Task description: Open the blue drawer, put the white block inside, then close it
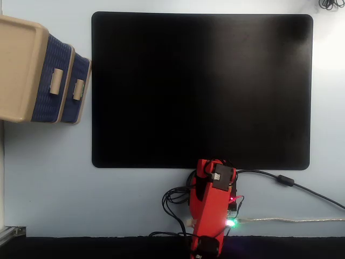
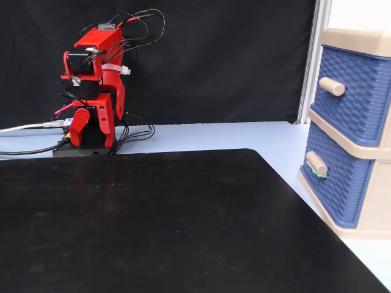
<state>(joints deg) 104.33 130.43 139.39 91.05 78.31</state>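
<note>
The blue drawer is the lower tier of a beige cabinet and sits pushed in, its small beige handle facing the mat. The white block is out of view in both fixed views. My red arm is folded up over its base at the mat's edge, far from the cabinet. Its gripper hangs down in front of the base, and the jaws overlap the red body, but they are part open. In the fixed view from above the gripper is hidden under the folded arm.
A large black mat covers most of the pale table between arm and cabinet. The upper blue drawer is also pushed in. Cables trail from the arm's base.
</note>
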